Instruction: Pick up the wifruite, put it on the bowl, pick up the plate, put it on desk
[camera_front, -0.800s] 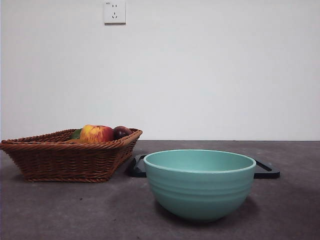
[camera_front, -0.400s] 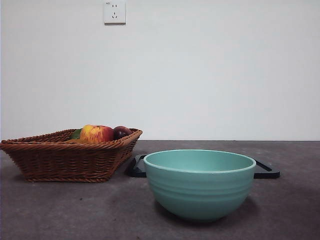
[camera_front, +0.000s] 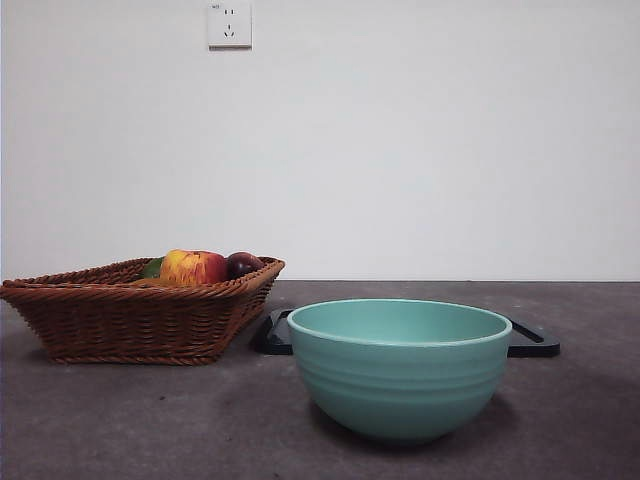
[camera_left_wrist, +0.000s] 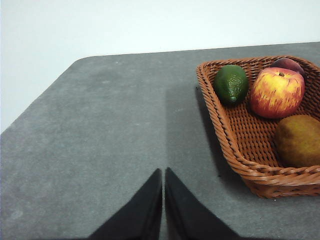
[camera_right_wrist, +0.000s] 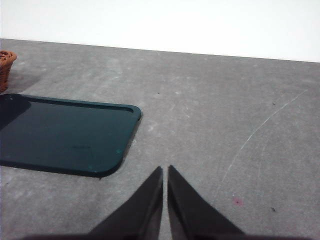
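Kiwifruit (camera_left_wrist: 298, 140) lying in wicker basket (camera_left_wrist: 235, 145), looking light, firm, rounded, likely needing a grasp across its middle; left gripper (camera_left_wrist: 163, 172) and right gripper (camera_right_wrist: 165, 170) both clenched, holding nothing.

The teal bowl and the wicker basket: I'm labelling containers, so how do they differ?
The glossy teal-green round bowl is smooth with faint ridges; the brown woven wicker basket is angular and textured. The bowl stands deeper; the basket is shallower. The basket holds fruit; the bowl's contents cannot be seen. Both rest upright on the dark grey tabletop.
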